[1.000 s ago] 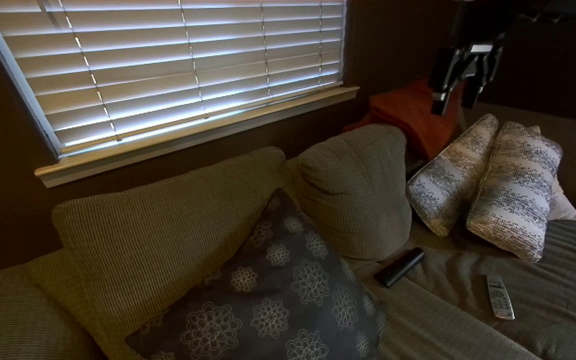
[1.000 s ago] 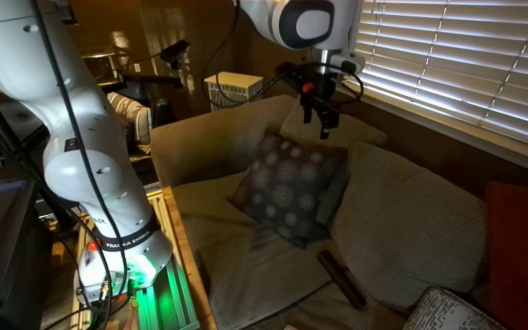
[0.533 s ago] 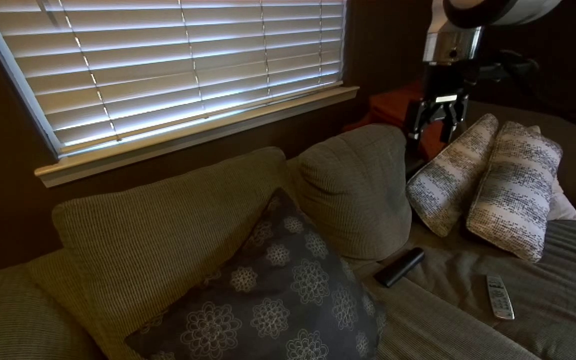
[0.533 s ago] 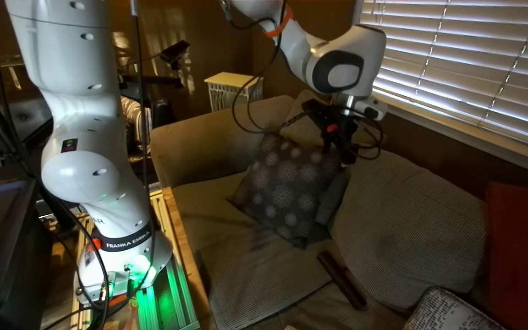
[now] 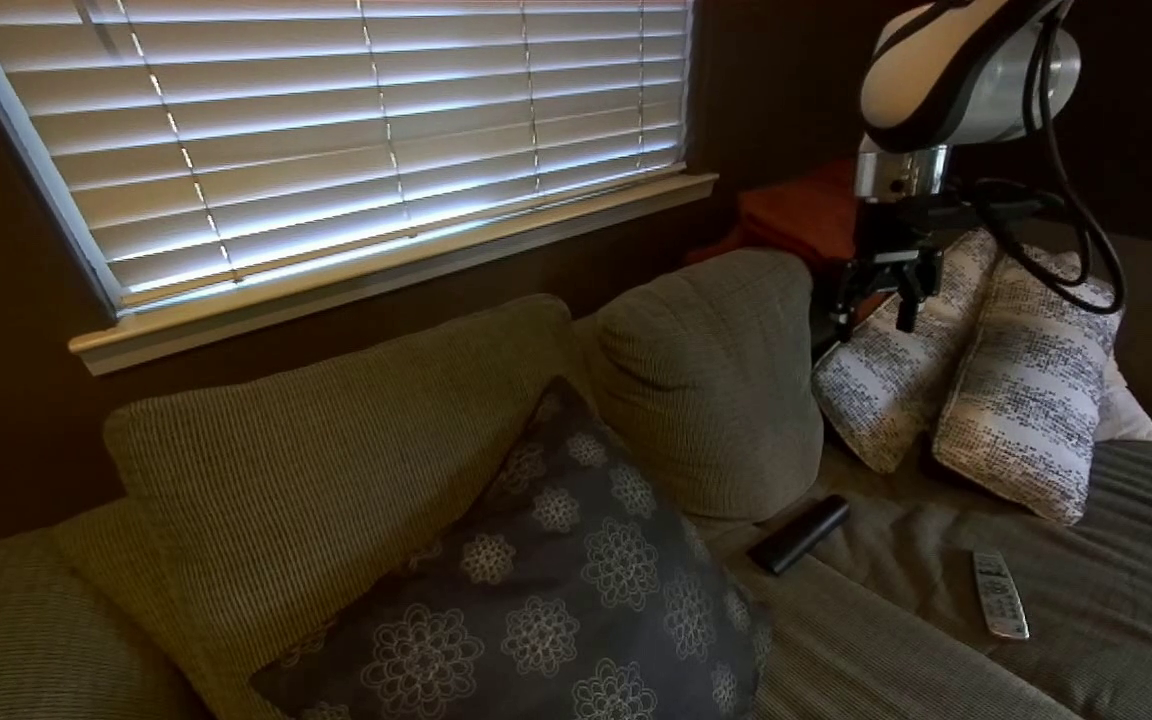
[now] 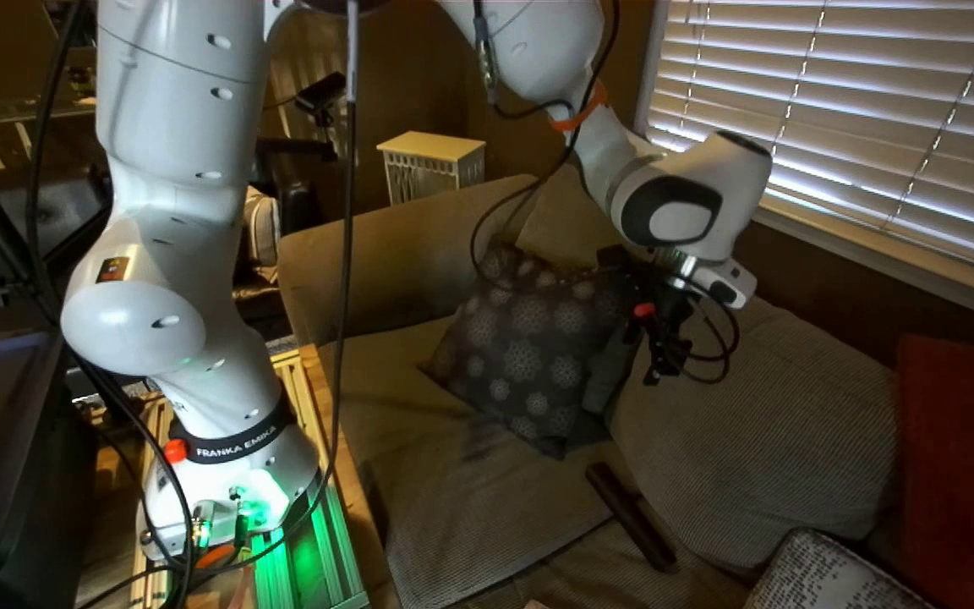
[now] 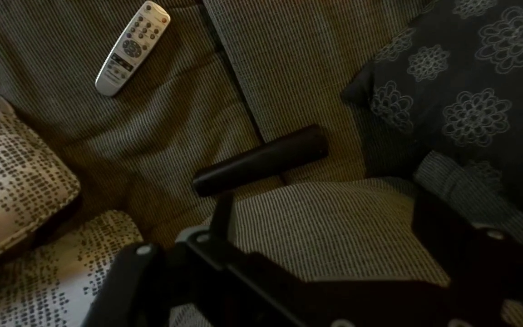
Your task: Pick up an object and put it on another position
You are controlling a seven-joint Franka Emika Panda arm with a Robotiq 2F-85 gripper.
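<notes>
The fingers (image 7: pixel 441 230) are spread and empty; best straddle the silver remote (image 7: pixel 133 49), well apart from the cushion (image 5: pixel 721 395), across its width.

Floral pillow (image 5: pixel 551 590), speckled pillows (image 5: pixel 1031 390), window blinds (image 5: pixel 336 135)

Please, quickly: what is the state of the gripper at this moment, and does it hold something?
Gripper: open, jaws wide apart, holding nothing.

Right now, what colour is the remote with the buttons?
The remote is light silver-grey, seen best in the wrist view.
</notes>
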